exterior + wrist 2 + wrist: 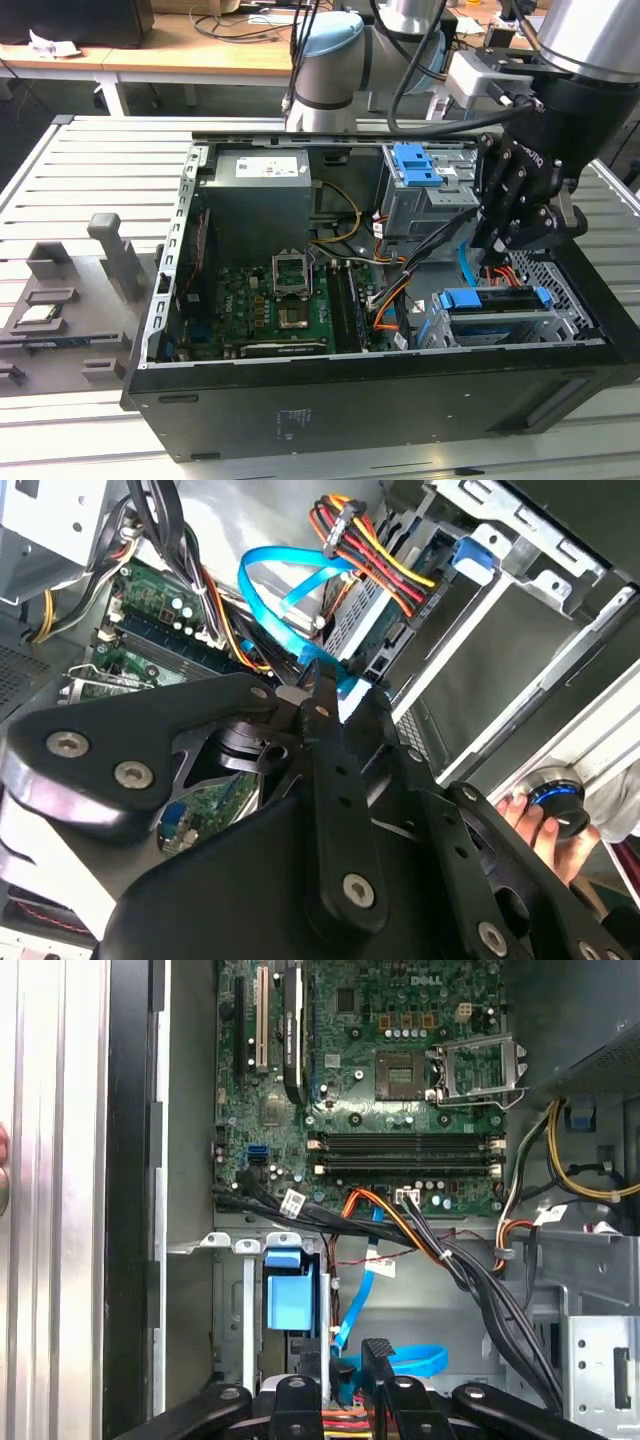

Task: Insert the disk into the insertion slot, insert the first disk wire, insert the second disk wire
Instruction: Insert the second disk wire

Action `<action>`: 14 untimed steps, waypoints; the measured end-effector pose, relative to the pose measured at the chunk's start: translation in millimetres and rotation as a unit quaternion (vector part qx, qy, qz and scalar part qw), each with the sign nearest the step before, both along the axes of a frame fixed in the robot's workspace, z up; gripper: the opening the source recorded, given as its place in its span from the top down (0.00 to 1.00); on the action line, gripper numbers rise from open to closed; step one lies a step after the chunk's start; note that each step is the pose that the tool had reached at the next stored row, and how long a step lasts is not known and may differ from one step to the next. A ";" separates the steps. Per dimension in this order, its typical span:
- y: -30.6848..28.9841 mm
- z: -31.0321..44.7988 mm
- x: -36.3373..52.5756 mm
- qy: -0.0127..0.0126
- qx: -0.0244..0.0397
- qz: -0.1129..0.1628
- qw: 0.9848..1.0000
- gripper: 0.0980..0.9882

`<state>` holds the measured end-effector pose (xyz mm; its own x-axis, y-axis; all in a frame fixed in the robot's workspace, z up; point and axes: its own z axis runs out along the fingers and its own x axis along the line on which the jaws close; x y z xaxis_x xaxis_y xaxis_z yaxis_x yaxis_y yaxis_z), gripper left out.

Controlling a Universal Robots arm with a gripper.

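Holding a blue cable inside the open computer case

The gripper (505, 235) hangs inside the open computer case (380, 400), above the corner of the case at the exterior view's lower right. In the second wrist view its black fingers (325, 695) come together at their tips on a flat blue cable (270, 585), which loops up from them toward the drive cage. So the gripper is clamped on this cable, close to its end. In the first wrist view the same blue cable (415, 1360) curls just beside the fingertips.

The disk (490, 300) already sits in the insertion slot (500, 325), a low silver bay with perforated walls near the front wall of the case. Its bright blue caddy edge is visible along the top of the bay, just under the gripper.

A bundle of red, yellow and black power wires (375, 555) ends in a connector close to the bay. The green motherboard (265, 305) lies on the floor of the case, toward the exterior view's left, well apart from the gripper. A taller grey cage with a blue latch (415, 165) stands at the far wall of the case. A person's fingers (530, 825) touch a round knob outside the case in the second wrist view.
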<state>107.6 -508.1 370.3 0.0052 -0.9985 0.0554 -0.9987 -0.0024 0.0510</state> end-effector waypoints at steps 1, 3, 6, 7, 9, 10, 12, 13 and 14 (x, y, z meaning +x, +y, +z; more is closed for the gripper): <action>0.0 0.0 0.0 0.000 0.000 0.000 1.000 0.77; 0.1 0.0 0.0 0.000 0.000 0.001 1.000 0.77; 0.0 0.0 -0.1 0.000 0.000 0.002 1.000 0.86; 0.0 0.0 -0.1 0.000 0.000 0.002 1.000 0.93; -2.6 -0.2 -0.1 0.000 -0.002 0.002 1.000 0.93; -8.9 -0.9 -0.2 0.000 -0.004 0.002 1.000 0.93; -13.9 -3.3 0.0 0.000 -0.005 0.002 1.000 0.93; -15.4 -5.8 0.7 0.000 -0.004 0.003 1.000 0.93; -16.1 -7.6 1.4 0.000 -0.005 0.003 1.000 0.93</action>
<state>109.0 -524.2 362.8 0.0103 -0.9978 0.0648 -0.9987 -0.0069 0.0512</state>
